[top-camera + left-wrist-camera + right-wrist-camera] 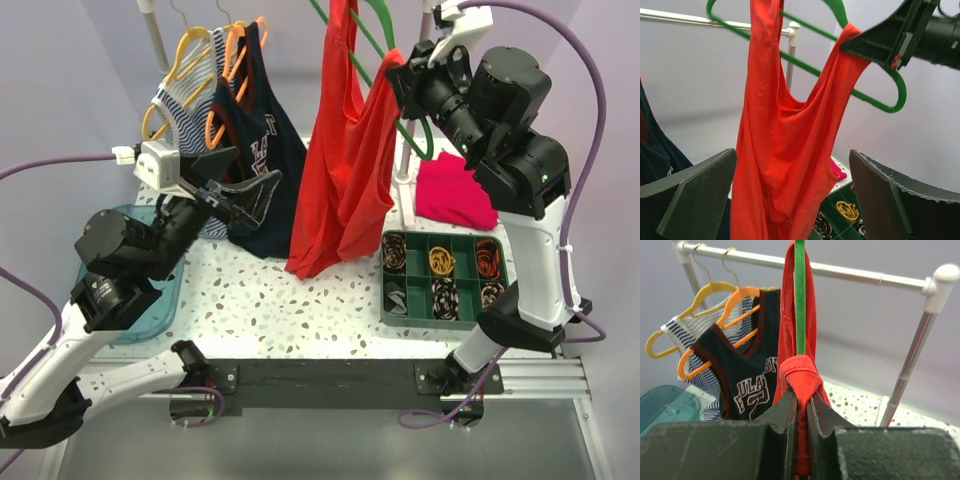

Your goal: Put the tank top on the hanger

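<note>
The red-orange tank top [338, 170] hangs from the green hanger [421, 140], one strap high near the hook and the other over the hanger's right arm. My right gripper [405, 72] is shut on that strap and the hanger arm under it; in the right wrist view the strap [801, 375] bunches between the fingers below the green hanger [800, 300]. My left gripper [250, 195] is open and empty, left of the tank top. In the left wrist view the tank top [785, 150] hangs beyond the spread fingers [700, 195], under the hanger [875, 102].
A navy lettered tank top [258, 150] on an orange hanger and a striped top [185, 95] on a yellow hanger hang on the rail [855, 272]. A magenta cloth [455, 190], a green compartment tray [392, 300] and a teal tray [160, 305] lie on the table.
</note>
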Robot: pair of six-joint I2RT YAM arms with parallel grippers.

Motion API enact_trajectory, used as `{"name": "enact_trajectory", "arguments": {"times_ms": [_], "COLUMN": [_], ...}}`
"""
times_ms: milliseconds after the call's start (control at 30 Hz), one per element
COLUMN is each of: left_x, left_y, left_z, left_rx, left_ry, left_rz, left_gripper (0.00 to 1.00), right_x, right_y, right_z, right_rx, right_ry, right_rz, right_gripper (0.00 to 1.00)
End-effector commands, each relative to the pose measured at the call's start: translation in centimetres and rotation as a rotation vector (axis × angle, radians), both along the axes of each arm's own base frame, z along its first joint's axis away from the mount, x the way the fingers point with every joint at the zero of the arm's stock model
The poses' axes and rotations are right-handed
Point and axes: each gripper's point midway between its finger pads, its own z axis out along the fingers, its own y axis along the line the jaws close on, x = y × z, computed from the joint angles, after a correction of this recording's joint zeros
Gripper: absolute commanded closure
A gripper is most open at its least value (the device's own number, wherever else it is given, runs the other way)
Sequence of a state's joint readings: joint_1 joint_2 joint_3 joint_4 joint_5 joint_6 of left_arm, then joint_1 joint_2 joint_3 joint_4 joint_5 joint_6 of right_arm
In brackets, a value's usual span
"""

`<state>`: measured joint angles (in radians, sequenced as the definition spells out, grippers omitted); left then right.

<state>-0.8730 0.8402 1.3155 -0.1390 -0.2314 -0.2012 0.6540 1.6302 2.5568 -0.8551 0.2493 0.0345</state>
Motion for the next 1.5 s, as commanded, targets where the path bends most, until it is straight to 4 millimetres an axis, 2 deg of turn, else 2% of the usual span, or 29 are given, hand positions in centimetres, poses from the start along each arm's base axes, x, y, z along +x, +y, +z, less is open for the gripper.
{"name": "enact_trajectory", "arguments": {"times_ms": [0, 33, 67, 100, 133, 167, 300, 400, 433, 467, 567, 633, 733, 767, 800, 833, 867, 900, 967, 1000, 1133, 1167, 1200, 1233, 1267, 1300, 1467], "left_x": [0.4, 0.5, 0.7, 1.2, 1.4, 1.5, 2.5, 2.8, 2.9, 3.0, 3.3, 3.2, 3.5, 3.5, 3.6, 3.6, 3.6, 3.6, 3.5, 3.5, 3.4, 3.4, 3.4, 3.3, 3.2, 3.2, 2.7], "left_y": [0.1, 0.1, 0.1, 0.4, 0.5, 0.6, 0.8, 0.7, 0.6, 0.6, 0.2, 0.1, -0.4, -0.4, -0.5, -0.6, -0.7, -0.7, -0.7, -0.7, -0.6, -0.7, -0.7, -0.7, -0.6, -0.5, 0.4], "left_z": [-1.0, -1.4, -1.9, -2.8, -3.2, -3.6, -5.7, -6.6, -6.9, -7.2, -8.6, -9.0, -10.0, -10.3, -10.6, -10.8, -11.1, -11.2, -11.6, -11.8, -12.1, -12.3, -12.4, -12.4, -12.3, -12.5, -12.6], "left_rx": [-0.013, -0.009, -0.006, -0.003, -0.008, -0.009, -0.003, 0.002, 0.005, 0.007, 0.024, 0.026, 0.04, 0.043, 0.044, 0.044, 0.048, 0.047, 0.052, 0.053, 0.052, 0.054, 0.053, 0.051, 0.049, 0.048, 0.04], "left_ry": [0.036, 0.044, 0.055, 0.075, 0.091, 0.099, 0.146, 0.167, 0.174, 0.179, 0.202, 0.207, 0.227, 0.233, 0.237, 0.241, 0.245, 0.247, 0.252, 0.257, 0.259, 0.262, 0.265, 0.265, 0.264, 0.268, 0.268], "left_rz": [0.016, 0.021, 0.032, 0.063, 0.073, 0.083, 0.135, 0.147, 0.148, 0.148, 0.149, 0.144, 0.141, 0.142, 0.139, 0.135, 0.134, 0.133, 0.132, 0.132, 0.13, 0.13, 0.126, 0.124, 0.122, 0.125, 0.136], "left_gripper": [0.0, 0.01, 0.01, 0.01, 0.01, 0.01, 0.02, 0.02, 0.02, 0.02, 0.03, 0.03, 0.04, 0.04, 0.04, 0.04, 0.04, 0.05, 0.05, 0.05, 0.05, 0.06, 0.06, 0.06, 0.06, 0.06, 0.06], "right_x": [-1.5, -1.5, -3.0, -3.3, -3.0, -4.2, -4.7, -4.8, -5.6, -5.7, -6.3, -6.1, -6.0, -6.2, -5.7, -6.6, -6.6, -6.0, -6.5, -6.1, -5.2, -4.0, -3.7, -2.9, -1.3, -0.7, 3.0], "right_y": [-3.6, -3.4, -4.3, -4.3, -3.9, -4.5, -4.9, -5.2, -5.7, -5.7, -4.8, -3.6, -1.1, -0.6, 0.3, 0.2, 0.1, 0.5, -0.1, 0.0, 0.0, 0.5, 0.7, 0.9, 1.2, 1.2, 2.2], "right_z": [8.2, 7.9, 9.0, 8.8, 7.8, 8.4, 7.8, 8.5, 9.6, 9.6, 9.0, 7.4, 3.5, 2.0, -0.7, -1.5, -2.9, -5.9, -7.9, -10.0, -13.7, -14.7, -13.8, -14.1, -14.8, -13.4, -10.1], "right_rx": [0.136, 0.13, 0.168, 0.17, 0.157, 0.165, 0.181, 0.183, 0.201, 0.198, 0.204, 0.182, 0.128, 0.118, 0.085, 0.087, 0.074, 0.039, 0.027, -0.004, -0.067, -0.093, -0.087, -0.102, -0.121, -0.106, -0.051], "right_ry": [-0.258, -0.251, -0.279, -0.276, -0.253, -0.269, -0.251, -0.266, -0.289, -0.286, -0.263, -0.215, -0.079, -0.023, 0.048, 0.078, 0.119, 0.189, 0.242, 0.294, 0.395, 0.425, 0.409, 0.418, 0.431, 0.399, 0.3], "right_rz": [-0.107, -0.097, -0.088, -0.076, -0.067, -0.052, -0.056, -0.063, -0.06, -0.055, 0.006, 0.052, 0.153, 0.18, 0.198, 0.219, 0.211, 0.202, 0.181, 0.166, 0.122, 0.105, 0.102, 0.085, 0.047, 0.029, -0.04], "right_gripper": [1.0, 1.0, 1.0, 1.0, 1.0, 1.0, 1.0, 1.0, 1.0, 1.0, 1.0, 1.0, 1.0, 1.0, 1.0, 1.0, 1.0, 1.0, 1.0, 1.0, 1.0, 1.0, 1.0, 1.0, 1.0, 1.0, 1.0]}}
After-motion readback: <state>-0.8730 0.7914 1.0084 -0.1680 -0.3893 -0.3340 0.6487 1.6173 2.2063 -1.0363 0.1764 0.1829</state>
